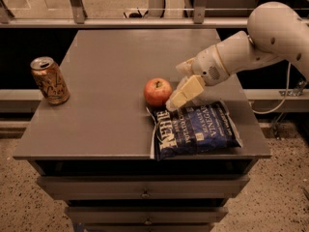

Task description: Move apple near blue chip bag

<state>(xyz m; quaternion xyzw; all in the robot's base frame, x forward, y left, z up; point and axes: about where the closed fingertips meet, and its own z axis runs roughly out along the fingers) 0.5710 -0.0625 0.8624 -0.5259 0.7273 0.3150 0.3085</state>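
The red apple [157, 91] rests on the grey table [111, 52], just behind the upper left corner of the blue chip bag [195, 129]. The bag lies flat near the table's front right edge. My gripper [175, 86] is open and empty, just right of the apple and above the bag's upper left end. Its cream fingers [186, 92] are spread apart and do not hold the apple. The white arm reaches in from the right.
A gold-orange drink can [49, 80] stands upright near the table's left edge. Drawers sit under the tabletop. A metal railing runs behind the table's far edge.
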